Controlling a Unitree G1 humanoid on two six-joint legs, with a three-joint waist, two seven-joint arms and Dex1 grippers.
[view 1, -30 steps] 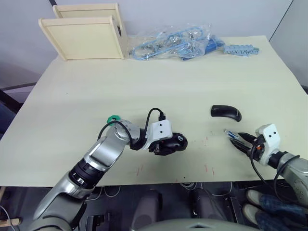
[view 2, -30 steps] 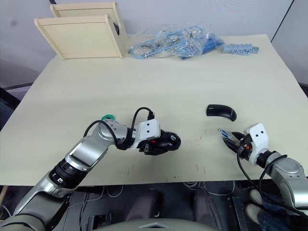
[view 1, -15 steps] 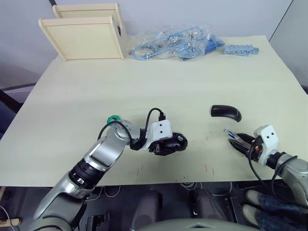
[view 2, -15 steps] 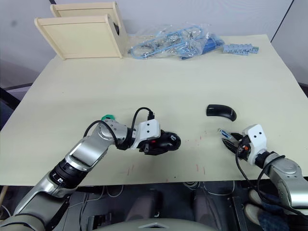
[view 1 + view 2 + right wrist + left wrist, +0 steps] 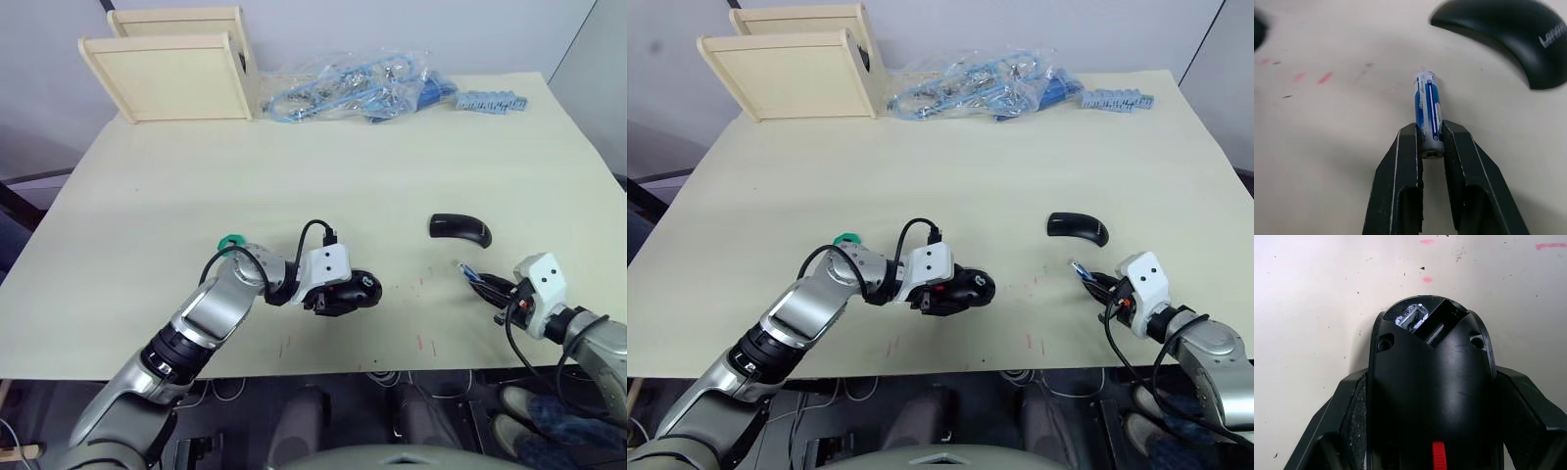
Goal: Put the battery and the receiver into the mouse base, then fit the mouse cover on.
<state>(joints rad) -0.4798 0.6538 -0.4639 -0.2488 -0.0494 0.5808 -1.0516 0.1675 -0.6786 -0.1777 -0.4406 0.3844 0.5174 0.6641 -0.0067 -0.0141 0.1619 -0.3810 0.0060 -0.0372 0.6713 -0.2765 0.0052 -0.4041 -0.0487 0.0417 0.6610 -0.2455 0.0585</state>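
Blue and white bands mark the battery [image 5: 1428,115], which the right pincer [image 5: 1429,147] pinches by one end between its two black fingers, the rest of the cylinder sticking out forward over the pale tabletop [image 5: 323,166]. The mouse cover [image 5: 458,228] lies just beyond it, apart from the battery. Near the front middle of the tabletop, the left pincer [image 5: 1432,396] is closed around the sides of the mouse base [image 5: 351,291], whose open slot faces away from the wrist. The receiver cannot be made out. The likely trouble is the grip: the battery is held only at its tail, so it could pivot or slip out during the carry or when pressed into the slot, and a roll on the bare surface could take it towards the near edge, which is close to both arms. A skewed entry could also jam it against the slot wall or shove the mouse base within the left pincer's hold. Between the two arms the surface is bare except for small red marks, giving a direct path; the wooden boxes [image 5: 171,69] and the plastic bags [image 5: 362,86] sit far back, well apart.
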